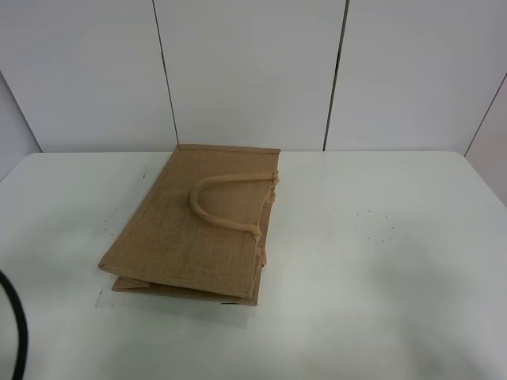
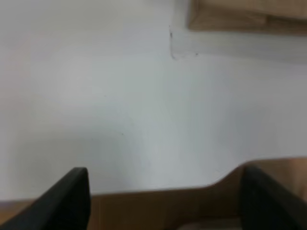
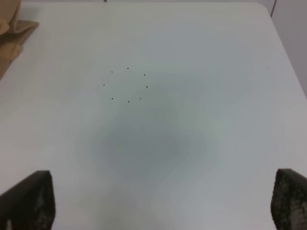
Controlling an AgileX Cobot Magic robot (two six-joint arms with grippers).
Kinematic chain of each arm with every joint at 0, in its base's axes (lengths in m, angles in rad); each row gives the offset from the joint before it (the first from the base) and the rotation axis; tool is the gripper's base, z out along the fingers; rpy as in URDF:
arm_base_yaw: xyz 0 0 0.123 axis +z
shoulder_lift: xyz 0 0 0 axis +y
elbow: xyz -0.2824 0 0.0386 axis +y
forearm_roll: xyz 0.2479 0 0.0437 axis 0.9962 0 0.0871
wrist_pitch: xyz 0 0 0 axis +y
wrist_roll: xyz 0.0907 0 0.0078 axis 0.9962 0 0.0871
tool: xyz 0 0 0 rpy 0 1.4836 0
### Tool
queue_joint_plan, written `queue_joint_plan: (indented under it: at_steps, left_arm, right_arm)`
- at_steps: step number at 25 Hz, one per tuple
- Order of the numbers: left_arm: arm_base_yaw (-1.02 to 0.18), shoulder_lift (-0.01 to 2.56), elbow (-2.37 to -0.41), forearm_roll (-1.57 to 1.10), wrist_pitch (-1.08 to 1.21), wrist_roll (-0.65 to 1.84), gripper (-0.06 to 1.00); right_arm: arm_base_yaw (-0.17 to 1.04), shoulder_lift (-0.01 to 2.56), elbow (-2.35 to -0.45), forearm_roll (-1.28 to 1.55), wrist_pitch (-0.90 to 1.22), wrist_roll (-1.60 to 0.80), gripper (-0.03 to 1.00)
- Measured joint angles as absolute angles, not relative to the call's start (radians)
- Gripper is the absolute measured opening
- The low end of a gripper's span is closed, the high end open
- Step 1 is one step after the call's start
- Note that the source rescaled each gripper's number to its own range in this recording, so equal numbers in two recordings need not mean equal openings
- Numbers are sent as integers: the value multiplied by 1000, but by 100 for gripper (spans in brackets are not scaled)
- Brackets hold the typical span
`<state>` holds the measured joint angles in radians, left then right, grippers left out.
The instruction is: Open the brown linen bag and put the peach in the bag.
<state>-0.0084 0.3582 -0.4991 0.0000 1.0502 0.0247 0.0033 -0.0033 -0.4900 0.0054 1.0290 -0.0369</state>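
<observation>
The brown linen bag (image 1: 194, 226) lies flat and folded on the white table (image 1: 380, 277), left of centre, one beige loop handle (image 1: 226, 204) resting on top. Its corner shows in the left wrist view (image 2: 240, 14) and its edge in the right wrist view (image 3: 12, 33). The peach is not in view. My left gripper (image 2: 165, 206) is open and empty, above the table's near edge, apart from the bag. My right gripper (image 3: 160, 206) is open and empty above bare table right of the bag. Neither gripper shows in the exterior high view.
A black cable (image 1: 16, 332) curves at the lower left corner. A ring of small dots (image 1: 374, 226) marks the table right of the bag, also in the right wrist view (image 3: 125, 85). White wall panels (image 1: 253, 71) stand behind the table.
</observation>
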Motion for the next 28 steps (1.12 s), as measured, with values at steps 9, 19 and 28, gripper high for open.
queue_joint_plan:
  at_steps: [9, 19, 28]
  left_arm:
    - [-8, 109, -499, 0, 1051, 25, 89]
    - [-8, -4, -496, 0, 1055, 25, 89]
    - [-8, -4, -495, 0, 1055, 24, 89]
  right_arm:
    - [3, -3, -490, 5, 1029, -37, 100]
    - [3, -3, -490, 5, 1029, -37, 100]
    - [3, -3, -490, 5, 1029, -37, 100]
